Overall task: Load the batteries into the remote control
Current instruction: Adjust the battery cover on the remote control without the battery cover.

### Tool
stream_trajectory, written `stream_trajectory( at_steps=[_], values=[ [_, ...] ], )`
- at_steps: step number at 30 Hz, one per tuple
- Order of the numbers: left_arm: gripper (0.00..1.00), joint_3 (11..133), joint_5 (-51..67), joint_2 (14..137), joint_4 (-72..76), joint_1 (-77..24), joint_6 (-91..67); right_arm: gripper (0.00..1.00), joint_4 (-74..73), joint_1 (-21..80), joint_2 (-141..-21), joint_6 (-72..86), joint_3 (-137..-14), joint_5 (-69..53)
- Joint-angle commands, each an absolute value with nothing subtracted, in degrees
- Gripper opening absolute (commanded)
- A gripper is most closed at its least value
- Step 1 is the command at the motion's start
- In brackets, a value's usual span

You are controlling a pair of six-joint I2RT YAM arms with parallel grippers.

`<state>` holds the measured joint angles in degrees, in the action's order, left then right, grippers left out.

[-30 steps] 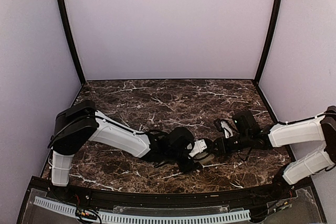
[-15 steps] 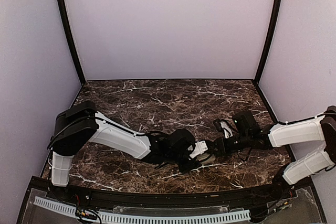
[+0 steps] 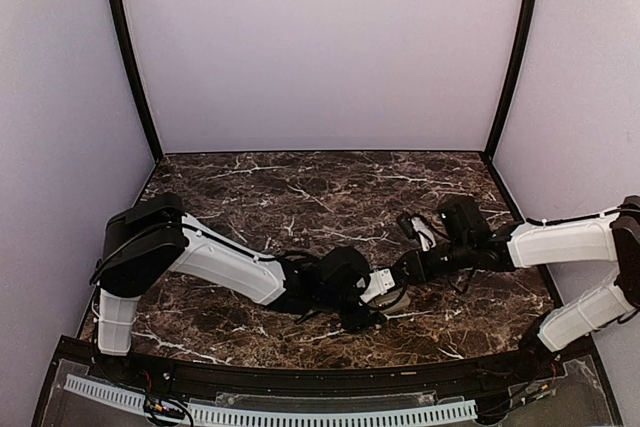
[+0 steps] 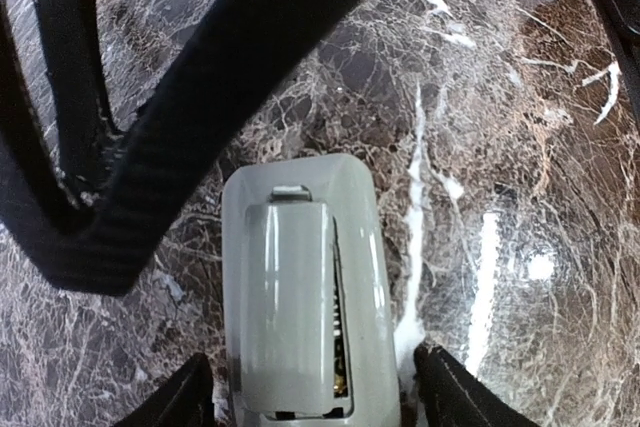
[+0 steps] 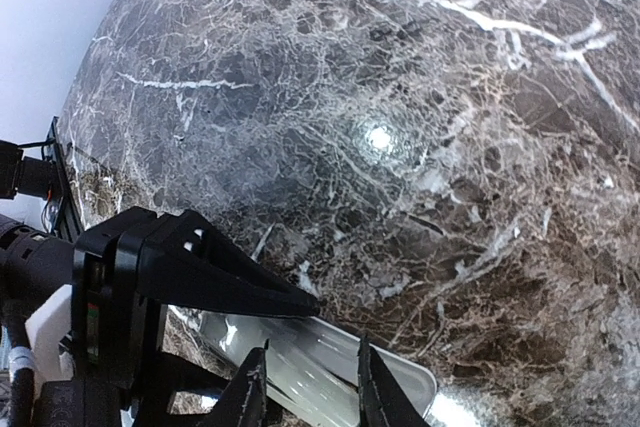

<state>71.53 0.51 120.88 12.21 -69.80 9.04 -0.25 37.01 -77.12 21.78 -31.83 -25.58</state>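
Our left fingers [image 4: 185,399] stand wide either side of the remote [image 4: 350,192], our right fingers [image 5: 250,397] are narrow above it, and we cannot tell if they grip; it lies back-up on the worktop [image 4: 520,147] with the cover [image 4: 285,307] nearly seated and a battery [image 4: 340,372] glinting in the gap, so we judge only the closing is left.

Dark brown marble-patterned bench [image 3: 330,182], veined in white, glossy enough to throw back a small bright spot of lamp glare [image 5: 378,135]. Closed in on 3 sides by plain pale lilac walls [image 3: 320,47]: flat and bare at the back, leaning outward at left and right. 2 black posts [image 3: 131,57] slanting up from the far corners. Along the near edge, a curved black rail [image 3: 300,379], then a clear sheet [image 3: 100,392] carrying a white slotted strip [image 3: 300,415]. Soft, even light across walls and stone.
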Motion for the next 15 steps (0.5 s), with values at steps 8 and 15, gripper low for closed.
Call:
stream_trajectory(
  at_steps=[8,15],
  values=[
    [0.75,62.1,2.5,115.1,13.8,-68.3,6.6,0.11,-0.2,36.3,-89.0,16.9,-38.8,-36.2],
    [0.72,59.7,1.2,113.4,13.9,-68.2,5.4,0.03,-0.3,36.6,-92.5,14.8,-41.2,-38.8]
  ],
)
